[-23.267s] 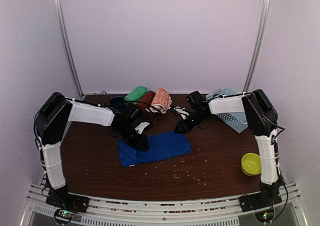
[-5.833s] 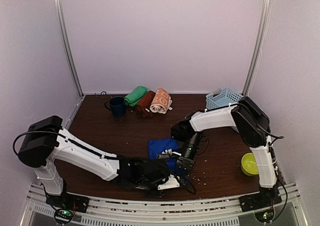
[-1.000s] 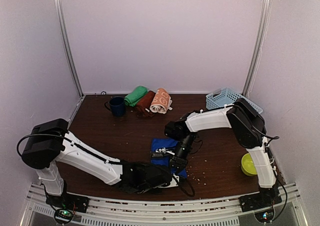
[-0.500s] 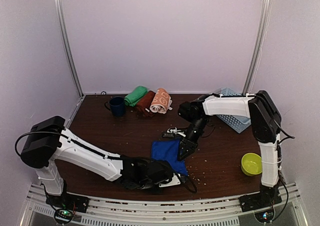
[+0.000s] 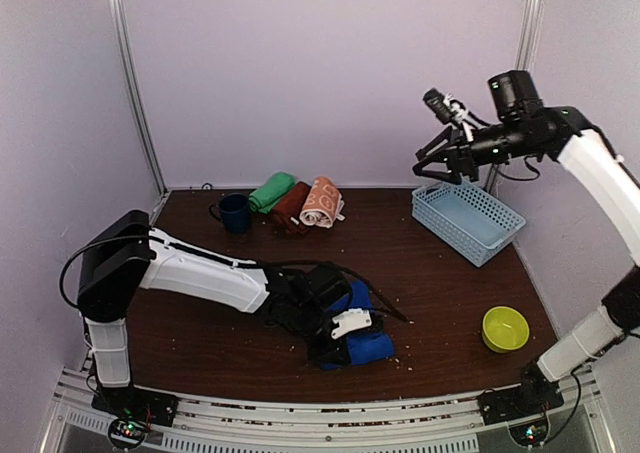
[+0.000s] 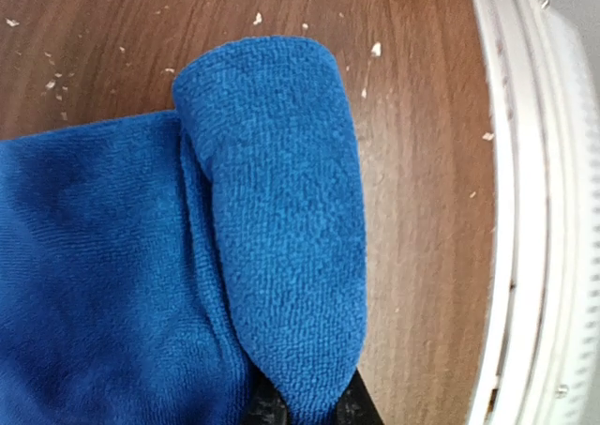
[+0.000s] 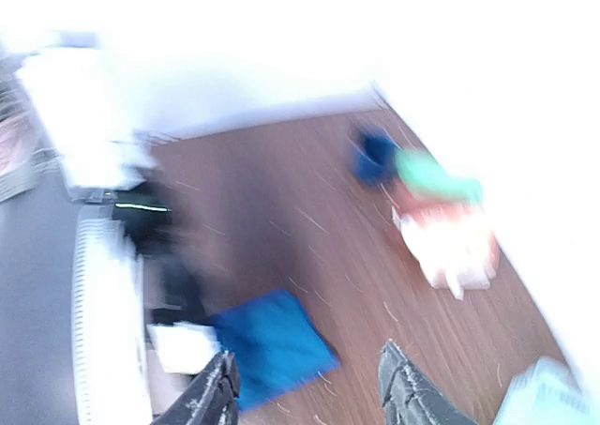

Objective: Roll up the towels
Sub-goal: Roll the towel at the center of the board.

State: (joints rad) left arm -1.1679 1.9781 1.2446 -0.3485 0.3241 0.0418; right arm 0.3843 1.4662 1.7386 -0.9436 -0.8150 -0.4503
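Lower centre in the overhead view, the royal blue towel (image 5: 372,349) is seen bunched on the wooden table (image 5: 200,323), and a folded edge of it is pinched tight in the left gripper (image 6: 307,410) beside the near rail. The right gripper (image 5: 432,166) is held high at upper right above the pale blue basket (image 5: 468,221), jaws spread, nothing gripped. The green towel (image 5: 272,190), maroon towel (image 5: 291,205) and orange bunny-print towel (image 5: 322,202) are seen rolled side by side next to the navy mug (image 5: 234,213).

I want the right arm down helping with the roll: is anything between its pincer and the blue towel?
Only the left pincer, clamped on the blue towel. The right pincer hangs open, raised high by the basket; only tabletop lies between.
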